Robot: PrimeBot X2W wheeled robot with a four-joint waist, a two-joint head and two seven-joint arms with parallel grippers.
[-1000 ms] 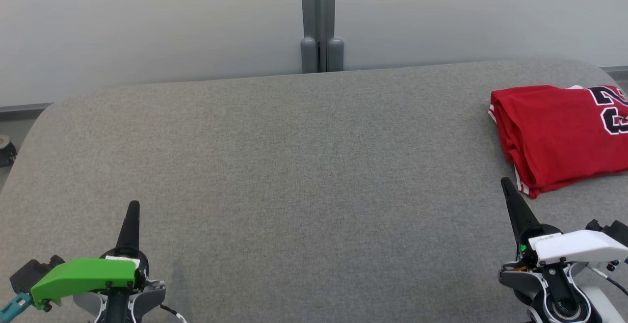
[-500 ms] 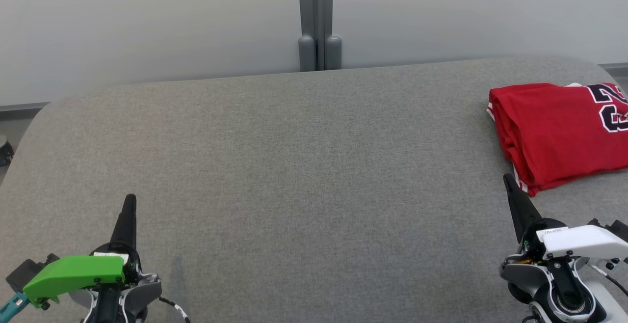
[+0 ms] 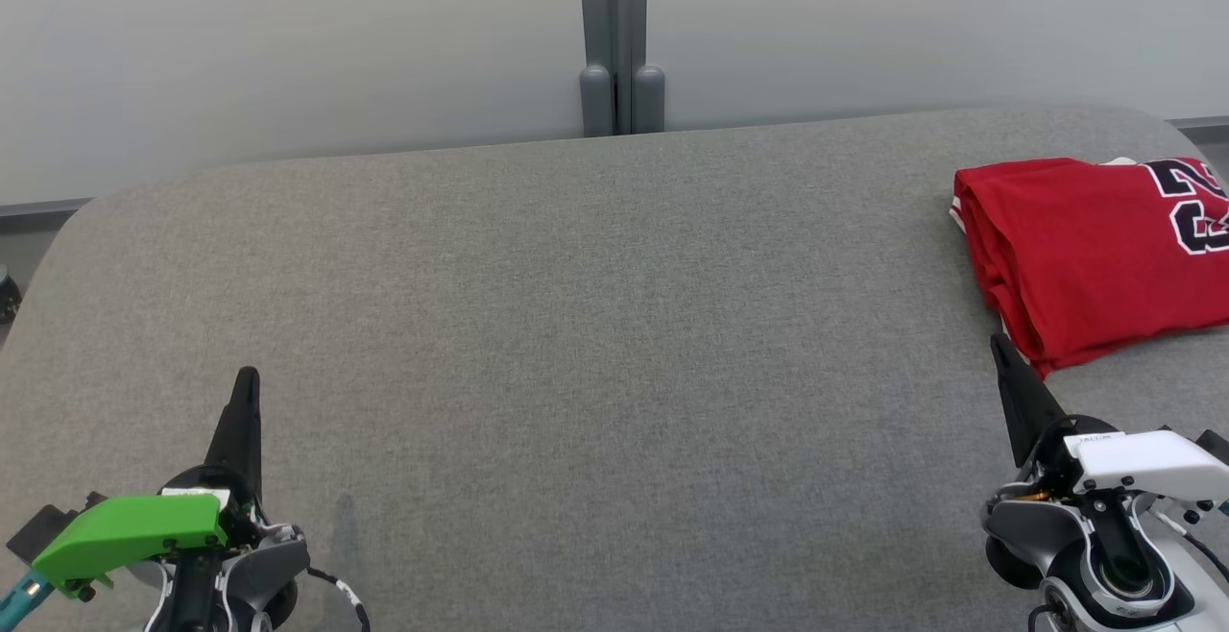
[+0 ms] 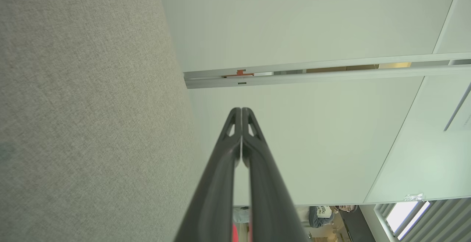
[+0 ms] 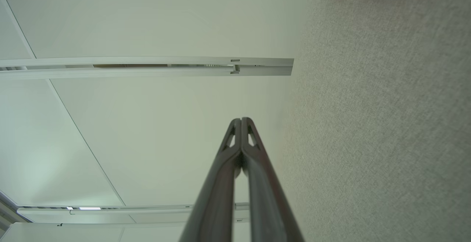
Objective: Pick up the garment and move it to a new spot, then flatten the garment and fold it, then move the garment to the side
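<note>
Head view | folded garment on grey surface | left end effector clenched | right end effector clenched

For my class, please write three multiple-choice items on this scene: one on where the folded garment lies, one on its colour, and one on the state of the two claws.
1. Where does the garment lie on the grey surface?
A. at the right side
B. in the centre
C. at the near left corner

2. What is the garment's main colour?
A. blue
B. red
C. yellow

3. How do the left claw and the right claw stand?
A. both wide open
B. one shut on the garment
C. both shut, holding nothing

Answers:
1 A: the head view shows it folded at the right side, running out of frame.
2 B: the cloth is red, with dark white-edged numerals.
3 C: in each wrist view the fingers meet at the tips with nothing between them.
</note>
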